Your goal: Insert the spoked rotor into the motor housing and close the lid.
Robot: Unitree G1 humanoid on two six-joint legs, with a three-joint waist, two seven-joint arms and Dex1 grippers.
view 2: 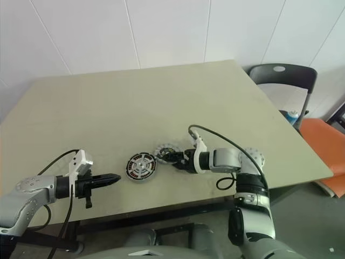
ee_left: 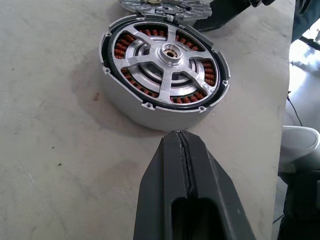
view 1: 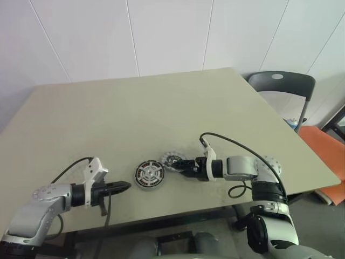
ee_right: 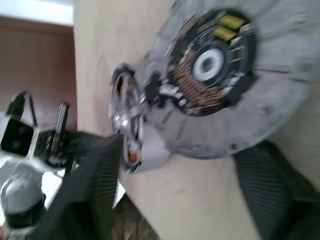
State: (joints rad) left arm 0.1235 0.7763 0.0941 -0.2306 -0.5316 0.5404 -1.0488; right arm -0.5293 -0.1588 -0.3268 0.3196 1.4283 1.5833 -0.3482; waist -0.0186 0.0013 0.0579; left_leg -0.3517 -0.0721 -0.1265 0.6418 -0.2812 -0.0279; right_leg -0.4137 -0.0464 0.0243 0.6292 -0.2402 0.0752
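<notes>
- White wall panels back a beige tabletop (view 1: 161, 102) carrying the motor parts near its front edge.
- Round silver motor housing (view 1: 149, 175) with copper-red windings lies flat; the silver spoked rotor (ee_left: 165, 62) already sits inside it.
- Grey notched metal lid (view 1: 173, 159) rests just beside the housing.
- Right gripper (view 1: 180, 166) has its black fingers spread around the lid's rim, apparently to lift it; whether they grip it I cannot tell.
- Left gripper (view 1: 123, 186), fingers clenched on nothing, points at the housing, probably ready to steady it.

Beige table (view 1: 161, 97); grey chair (view 1: 280, 83) beside it.
</notes>
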